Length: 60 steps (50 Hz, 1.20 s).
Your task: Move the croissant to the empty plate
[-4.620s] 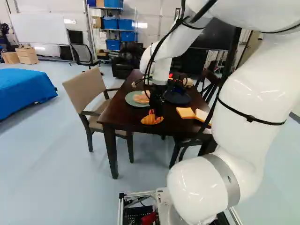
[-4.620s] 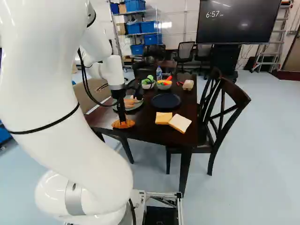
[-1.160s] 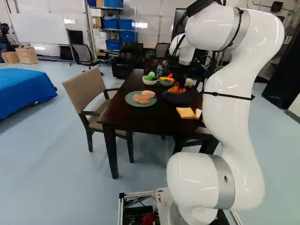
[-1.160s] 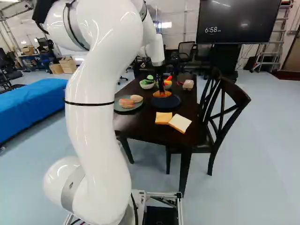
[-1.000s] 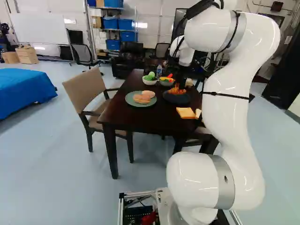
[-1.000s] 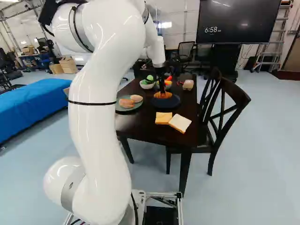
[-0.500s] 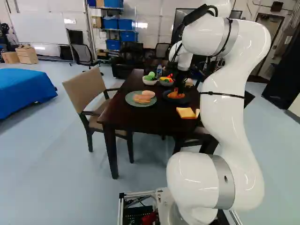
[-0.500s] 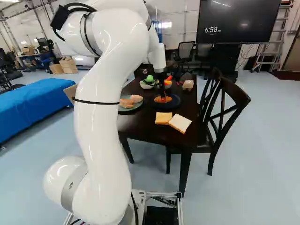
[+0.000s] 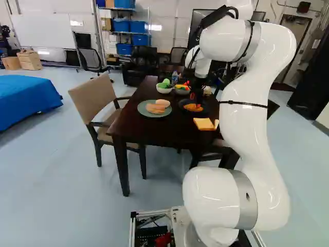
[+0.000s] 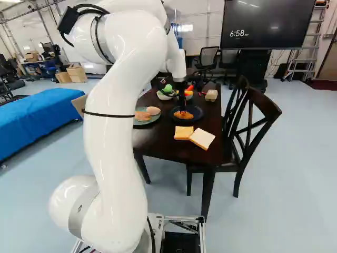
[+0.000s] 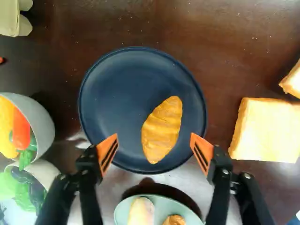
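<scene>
Left base view, croissant: the croissant [image 9: 194, 108] sits on the dark plate [image 9: 204, 111], on the tabletop [image 9: 150, 131] between the green plate [image 9: 144, 109] and the bread [image 9: 204, 124].
Right base view, arm: the arm [image 10: 114, 158] reaches over the dark plate and points down at the croissant; the placing looks done, so a straight lift suits best, with no sideways sweep.
Wrist view, fingers: the fingers [image 11: 107, 152] stand wide apart, holding nothing, with the croissant between and ahead of them, touching neither. Best to leave them spread until well above the rim, since closing early could nudge it; the bowl of peppers [image 11: 42, 123] also calls for care.
Wrist view, long axis: it runs slantwise across the line joining the fingers, one tip towards the green plate, the other away from it and leaning to the bread side.
</scene>
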Available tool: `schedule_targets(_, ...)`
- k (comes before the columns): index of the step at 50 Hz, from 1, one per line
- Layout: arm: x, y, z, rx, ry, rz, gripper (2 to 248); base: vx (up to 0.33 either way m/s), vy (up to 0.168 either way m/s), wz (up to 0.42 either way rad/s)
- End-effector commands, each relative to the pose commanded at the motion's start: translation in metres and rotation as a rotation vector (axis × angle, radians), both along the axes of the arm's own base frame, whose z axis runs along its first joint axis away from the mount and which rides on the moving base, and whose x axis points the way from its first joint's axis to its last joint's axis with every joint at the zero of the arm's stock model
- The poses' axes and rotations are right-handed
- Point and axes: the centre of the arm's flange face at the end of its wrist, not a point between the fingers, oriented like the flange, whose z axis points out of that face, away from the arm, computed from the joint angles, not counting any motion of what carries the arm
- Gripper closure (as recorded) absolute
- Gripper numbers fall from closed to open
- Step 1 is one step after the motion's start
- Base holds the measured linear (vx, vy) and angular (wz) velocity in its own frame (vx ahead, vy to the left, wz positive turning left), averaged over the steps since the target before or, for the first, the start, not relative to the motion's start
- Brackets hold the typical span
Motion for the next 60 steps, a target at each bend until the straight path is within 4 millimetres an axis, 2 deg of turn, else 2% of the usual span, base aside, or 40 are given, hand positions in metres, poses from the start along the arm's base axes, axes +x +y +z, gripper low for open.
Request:
schedule_targets(1, 0.000, 0.000, 0.000, 0.000, 0.000, 0.000, 49, 0.000, 0.000, 0.000)
schedule_targets(2, 0.000, 0.000, 0.000, 0.000, 0.000, 0.000, 14, 0.000, 0.000, 0.000)
schedule_targets(7, 0.000, 0.000, 0.000, 0.000, 0.000, 0.000, 14, 0.000, 0.000, 0.000)
schedule_targets(8, 0.000, 0.000, 0.000, 0.000, 0.000, 0.000, 3, 0.000, 0.000, 0.000)
schedule_targets(19, -0.002, 0.000, 0.006, -0.002, -0.008, 0.000, 3, 0.000, 0.000, 0.000)
schedule_targets(60, -0.020, 0.006, 0.063, -0.007, -0.019, -0.001, 3, 0.000, 0.000, 0.000)
